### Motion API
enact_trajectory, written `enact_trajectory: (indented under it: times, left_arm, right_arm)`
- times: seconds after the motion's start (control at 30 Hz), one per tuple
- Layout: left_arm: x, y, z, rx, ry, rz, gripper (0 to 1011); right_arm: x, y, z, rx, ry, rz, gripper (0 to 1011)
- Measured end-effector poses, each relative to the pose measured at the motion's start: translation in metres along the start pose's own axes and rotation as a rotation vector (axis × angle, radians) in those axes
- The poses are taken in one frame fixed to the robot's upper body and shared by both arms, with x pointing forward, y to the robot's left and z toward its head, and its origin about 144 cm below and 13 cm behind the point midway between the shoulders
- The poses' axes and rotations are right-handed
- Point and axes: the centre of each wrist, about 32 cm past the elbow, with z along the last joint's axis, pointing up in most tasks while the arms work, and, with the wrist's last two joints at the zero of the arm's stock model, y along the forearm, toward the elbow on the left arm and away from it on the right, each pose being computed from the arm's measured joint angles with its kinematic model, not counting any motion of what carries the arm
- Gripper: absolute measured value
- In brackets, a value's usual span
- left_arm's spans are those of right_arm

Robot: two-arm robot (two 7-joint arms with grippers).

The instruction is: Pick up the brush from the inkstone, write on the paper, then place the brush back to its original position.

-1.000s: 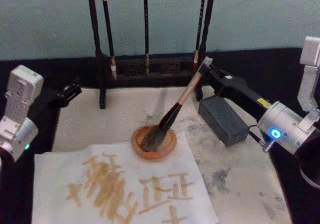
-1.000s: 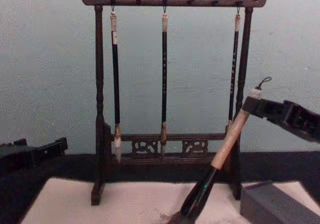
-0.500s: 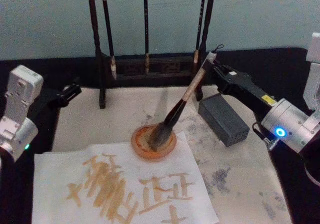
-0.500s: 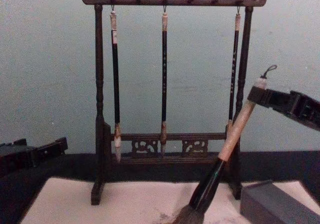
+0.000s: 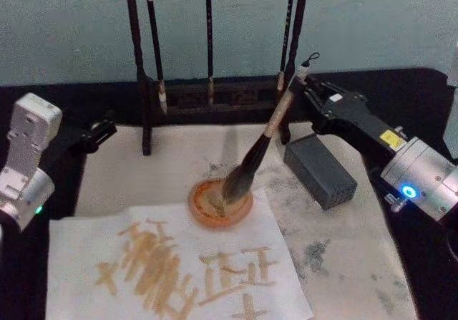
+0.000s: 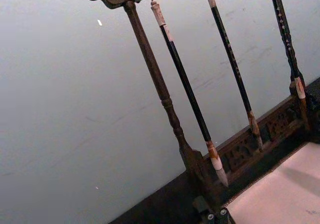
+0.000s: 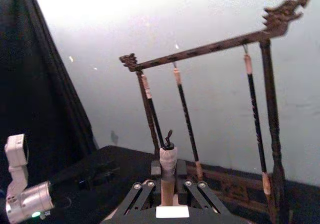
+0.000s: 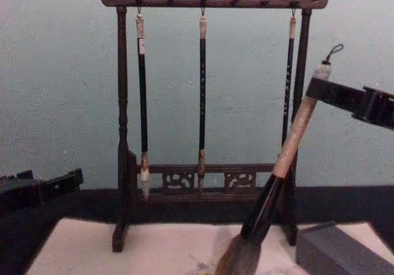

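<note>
My right gripper (image 5: 305, 81) is shut on the top end of the brush (image 5: 275, 119), just below its cord loop. The brush leans down to the left, and its bushy bristles (image 5: 235, 184) reach into the round orange inkstone (image 5: 245, 207). In the chest view the right gripper (image 8: 320, 89) holds the brush (image 8: 294, 136) in front of the rack's right post. The right wrist view shows the brush (image 7: 168, 160) end between the fingers. The wide paper (image 5: 343, 263) covers the table, with a smaller white sheet (image 5: 179, 270) of tan strokes on it. My left gripper (image 5: 104, 129) is parked at the left, open.
A dark wooden rack (image 5: 215, 94) with three thin hanging brushes stands at the back, behind the inkstone. A dark grey block (image 5: 320, 170) lies on the paper right of the inkstone, under my right arm. A black table edge frames the paper.
The right gripper has risen and moved back a little with the brush. The brush stands steeper, and its bristles have lifted from lying flat in the inkstone. The left arm has not moved.
</note>
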Motion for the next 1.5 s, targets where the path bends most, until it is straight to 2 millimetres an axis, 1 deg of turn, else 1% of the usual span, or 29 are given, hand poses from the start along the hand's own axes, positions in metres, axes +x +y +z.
enact_trajectory:
  times: [0.23, 0.47, 0.53, 0.73, 1.0, 1.3, 1.5]
  left_arm:
    - [0.000, 0.000, 0.000, 0.000, 0.000, 0.000, 1002]
    - [0.000, 0.000, 0.000, 0.000, 0.000, 0.000, 1002]
    - [0.000, 0.000, 0.000, 0.000, 0.000, 0.000, 1002]
    - [0.000, 0.000, 0.000, 0.000, 0.000, 0.000, 1002]
    - [0.000, 0.000, 0.000, 0.000, 0.000, 0.000, 1000]
    - [0.000, 0.000, 0.000, 0.000, 0.000, 0.000, 1002]
    - [0.000, 0.000, 0.000, 0.000, 0.000, 0.000, 1002]
  right_arm:
    - [-0.014, -0.006, 0.005, -0.003, -0.050, 0.055, 175]
    - [-0.027, -0.009, 0.005, -0.006, -0.054, 0.117, 175]
    - [-0.033, -0.010, 0.003, -0.010, -0.052, 0.144, 175]
    - [-0.041, -0.010, -0.005, -0.028, -0.040, 0.178, 175]
    - [-0.046, -0.007, -0.016, -0.053, -0.019, 0.203, 175]
    - [-0.046, -0.001, -0.031, -0.069, 0.011, 0.208, 175]
    - [-0.044, -0.001, -0.036, -0.069, 0.022, 0.208, 175]
